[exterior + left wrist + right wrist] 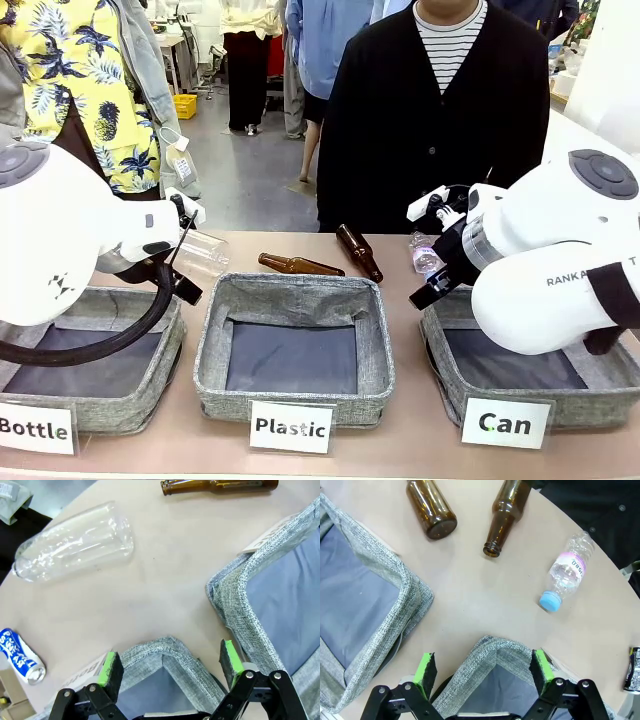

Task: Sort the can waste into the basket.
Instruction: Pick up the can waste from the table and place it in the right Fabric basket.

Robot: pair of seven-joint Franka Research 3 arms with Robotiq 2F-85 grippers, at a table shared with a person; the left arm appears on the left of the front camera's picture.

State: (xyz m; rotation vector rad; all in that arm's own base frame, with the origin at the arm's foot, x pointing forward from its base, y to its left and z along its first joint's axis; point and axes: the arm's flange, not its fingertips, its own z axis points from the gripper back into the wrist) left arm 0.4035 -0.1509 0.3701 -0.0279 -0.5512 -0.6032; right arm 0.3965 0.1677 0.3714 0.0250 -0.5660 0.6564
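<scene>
A blue and white can lies on its side on the table, off to the lower left in the left wrist view. At the right edge of the right wrist view stands part of a black and silver can. My left gripper hangs open and empty over a corner of the "Bottle" bin. Over a corner of the "Can" basket my right gripper is open and empty too. In the front view the left gripper and the right gripper hover at the back edges of the outer bins, the basket at the right.
The "Plastic" bin stands in the middle. Two brown glass bottles and a small clear bottle with a blue cap lie behind it. A large clear plastic bottle lies at the left. A person in black stands at the far side.
</scene>
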